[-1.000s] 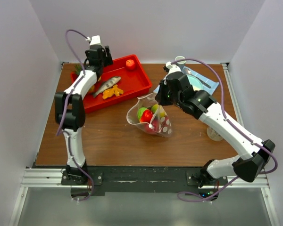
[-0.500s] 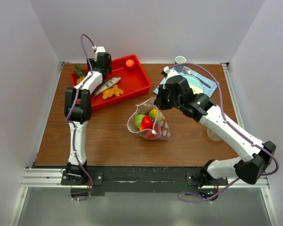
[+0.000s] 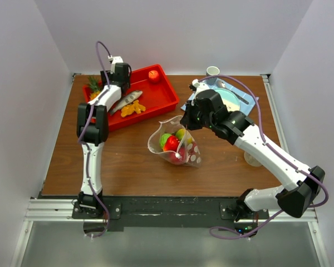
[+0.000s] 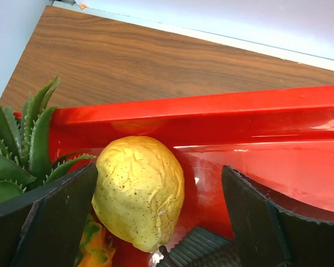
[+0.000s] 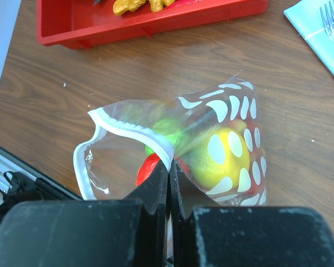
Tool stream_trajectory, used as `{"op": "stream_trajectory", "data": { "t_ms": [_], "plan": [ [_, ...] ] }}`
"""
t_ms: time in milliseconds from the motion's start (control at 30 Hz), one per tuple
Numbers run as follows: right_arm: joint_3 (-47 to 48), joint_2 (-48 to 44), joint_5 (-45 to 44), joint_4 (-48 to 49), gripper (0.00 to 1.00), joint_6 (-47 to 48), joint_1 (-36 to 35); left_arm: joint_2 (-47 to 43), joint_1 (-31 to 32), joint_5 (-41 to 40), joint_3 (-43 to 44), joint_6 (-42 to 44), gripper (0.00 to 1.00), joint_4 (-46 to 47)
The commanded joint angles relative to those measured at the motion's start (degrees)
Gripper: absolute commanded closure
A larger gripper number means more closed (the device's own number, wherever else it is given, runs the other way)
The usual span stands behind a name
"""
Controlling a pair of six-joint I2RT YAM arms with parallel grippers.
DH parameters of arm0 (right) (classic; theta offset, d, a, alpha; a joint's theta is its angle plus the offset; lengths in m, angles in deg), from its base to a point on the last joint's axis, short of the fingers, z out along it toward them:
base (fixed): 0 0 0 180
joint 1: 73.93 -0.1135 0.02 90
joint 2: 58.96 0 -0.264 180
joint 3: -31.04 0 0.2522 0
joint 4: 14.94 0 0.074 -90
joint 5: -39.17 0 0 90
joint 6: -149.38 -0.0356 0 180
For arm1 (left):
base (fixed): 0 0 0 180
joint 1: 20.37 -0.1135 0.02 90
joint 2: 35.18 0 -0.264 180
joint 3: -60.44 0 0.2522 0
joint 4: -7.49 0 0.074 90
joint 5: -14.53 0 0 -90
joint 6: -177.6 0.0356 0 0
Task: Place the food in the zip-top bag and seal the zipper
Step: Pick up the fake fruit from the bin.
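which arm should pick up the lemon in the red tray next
Left. The left end effector is open, with the lemon between its fingers in the red tray. The right end effector is shut on the rim of the zip-top bag, holding its mouth open, so it is probably best left there.

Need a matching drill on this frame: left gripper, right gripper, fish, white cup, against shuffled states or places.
1 left gripper
2 right gripper
3 fish
4 white cup

A lying in the red tray
B shut on the zip-top bag rim
C at the far edge of the table
D open around the yellow fruit

Pairs: 1-D, 2-B, 3-A, 4-C
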Motion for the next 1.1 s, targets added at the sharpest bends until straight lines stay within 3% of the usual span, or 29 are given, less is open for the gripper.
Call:
{"op": "stream_trajectory", "data": {
  "t_ms": [0, 167, 300, 600, 800, 900, 1067],
  "plan": [
    [0.4, 0.2, 1.5, 3.3, 1.0, 0.7, 0.0, 1.7, -0.7, -0.4, 1.1, -0.7, 0.01, -0.9],
    [0.4, 0.3, 1.5, 3.2, 1.0, 0.7, 0.0, 1.4, -0.7, 1.4, 0.0, -1.6, 0.02, -0.5],
    [0.3, 0.6, 1.6, 3.3, 1.0, 0.4, 0.0, 0.9, -0.6, 3.5, -1.0, -2.7, 0.1, -0.1],
    [1.5, 1.4, 1.0, 3.0, 1.0, -0.2, 0.0, -3.6, 0.1, 9.3, -5.0, -3.9, 0.48, 3.2],
    [3.5, 2.6, 0.6, 2.4, 1.0, -0.9, 0.0, -13.1, 0.4, 15.8, -7.6, -5.5, 0.64, 5.6],
    [4.0, 3.2, 0.1, 2.7, 1.0, -1.7, 0.0, -19.4, 1.1, 18.6, -10.5, -6.9, 0.64, 5.6],
    [6.0, 5.1, -1.3, 2.3, 1.0, -2.9, 0.0, -34.8, 4.4, 23.4, -22.4, -9.7, 0.66, 6.5]
  ]
}}
